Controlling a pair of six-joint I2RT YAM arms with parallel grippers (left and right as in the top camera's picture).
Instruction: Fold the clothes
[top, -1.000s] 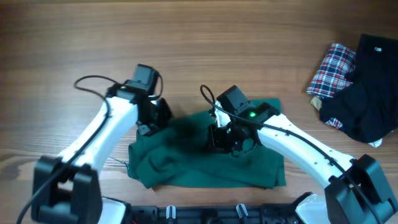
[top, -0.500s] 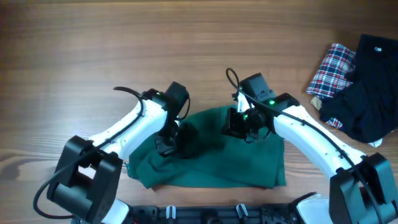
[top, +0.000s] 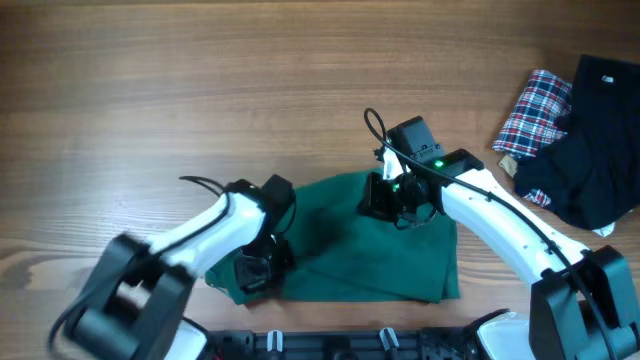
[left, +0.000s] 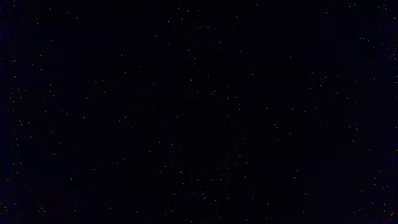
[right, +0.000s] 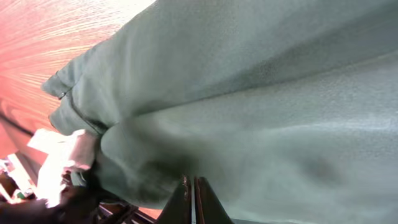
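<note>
Overhead view: left gripper (top: 255, 272), clenched, has swept from 11 o'clock on the clothes (top: 365, 250) to their 7 o'clock corner. Right gripper (top: 392, 205), clenched, stays at their 12 o'clock edge. Clothes lie at 6 o'clock on the table (top: 200, 80). Pinch unconfirmed; a fold appears underway.

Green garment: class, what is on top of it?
On the green garment: the right gripper hovers shut and empty over its far part, the left gripper sits over its near-left part. The left fingertips are hidden; that wrist view is black.
</note>
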